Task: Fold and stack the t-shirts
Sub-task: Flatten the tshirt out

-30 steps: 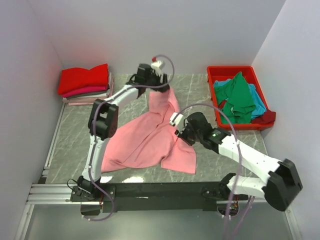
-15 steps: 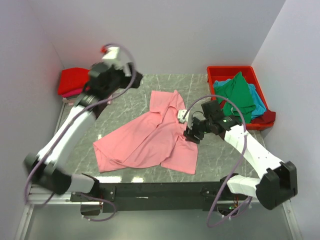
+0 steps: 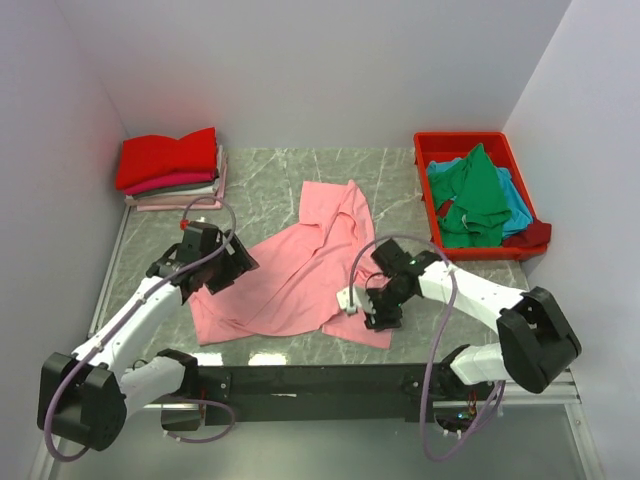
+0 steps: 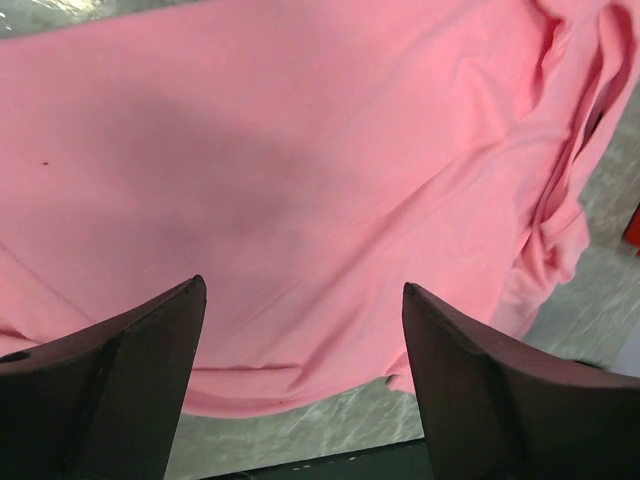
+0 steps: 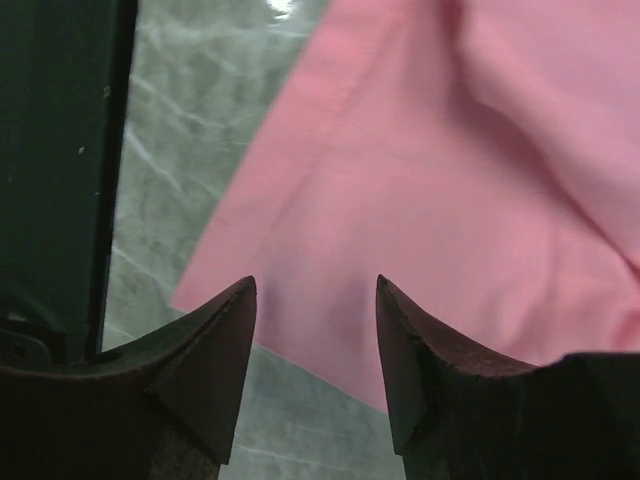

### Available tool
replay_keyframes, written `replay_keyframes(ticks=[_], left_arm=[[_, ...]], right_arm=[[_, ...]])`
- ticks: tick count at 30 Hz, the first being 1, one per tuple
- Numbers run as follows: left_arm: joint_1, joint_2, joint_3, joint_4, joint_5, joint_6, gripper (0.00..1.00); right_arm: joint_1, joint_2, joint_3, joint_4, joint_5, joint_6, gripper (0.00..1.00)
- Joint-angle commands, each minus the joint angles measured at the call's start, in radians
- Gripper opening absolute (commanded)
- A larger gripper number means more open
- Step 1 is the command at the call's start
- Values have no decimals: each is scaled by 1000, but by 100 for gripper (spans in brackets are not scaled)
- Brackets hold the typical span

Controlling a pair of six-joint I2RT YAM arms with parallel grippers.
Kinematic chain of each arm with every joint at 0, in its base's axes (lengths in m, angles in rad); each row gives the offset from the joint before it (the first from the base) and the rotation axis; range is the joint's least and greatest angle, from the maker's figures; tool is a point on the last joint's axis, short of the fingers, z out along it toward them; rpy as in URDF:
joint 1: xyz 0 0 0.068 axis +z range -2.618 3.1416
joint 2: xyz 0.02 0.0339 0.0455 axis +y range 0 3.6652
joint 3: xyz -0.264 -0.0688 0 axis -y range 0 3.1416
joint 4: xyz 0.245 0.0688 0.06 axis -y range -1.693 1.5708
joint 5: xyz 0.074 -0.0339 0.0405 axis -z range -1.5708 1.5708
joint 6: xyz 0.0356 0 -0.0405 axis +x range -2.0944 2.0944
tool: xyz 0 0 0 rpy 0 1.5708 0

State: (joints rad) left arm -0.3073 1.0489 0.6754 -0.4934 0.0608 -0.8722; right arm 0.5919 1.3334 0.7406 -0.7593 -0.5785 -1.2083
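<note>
White walls close in a grey marbled desk [image 3: 262,178]. A light pink t-shirt [image 3: 296,278] lies rumpled at the centre of the overhead view, one part trailing toward the upper middle. Folded shirts [image 3: 172,168] are stacked at the upper left, and a red bin [image 3: 432,148] at the upper right holds green and teal shirts [image 3: 478,198].

The left jaws stand wide apart over the pink shirt's left side, holding nothing. The right jaws are also parted and empty above the shirt's lower-right hem corner, close to the dark rail [image 3: 320,381] along the bottom.

The cloth overlaps itself in several creases, so a pinch on either side could take two layers, or only the top one, and the shirt would then lift twisted rather than flat. The right jaws sit near the hem's edge, so a slight miss would likely close on bare desk. An uneven pull between the two arms could drag the shirt toward the rail.
</note>
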Motion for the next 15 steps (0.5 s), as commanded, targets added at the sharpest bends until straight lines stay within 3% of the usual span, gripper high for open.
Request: replay_keyframes(ticks=[1,9,14,15], left_arm=[[0,9,88,-101,-58,-88,84],[-35,164,70,-137,-39,10,72],[-182,250,154,-178,-58,93,68],[-208,285,171,-206,-123,101,67]], right_arm=[[63,42,-17,69,78,-43,57],[82,92,-14,123,95,-2,51],[80,107,-14,130,112,6,51],[80,113,-12,129,112,9,50]])
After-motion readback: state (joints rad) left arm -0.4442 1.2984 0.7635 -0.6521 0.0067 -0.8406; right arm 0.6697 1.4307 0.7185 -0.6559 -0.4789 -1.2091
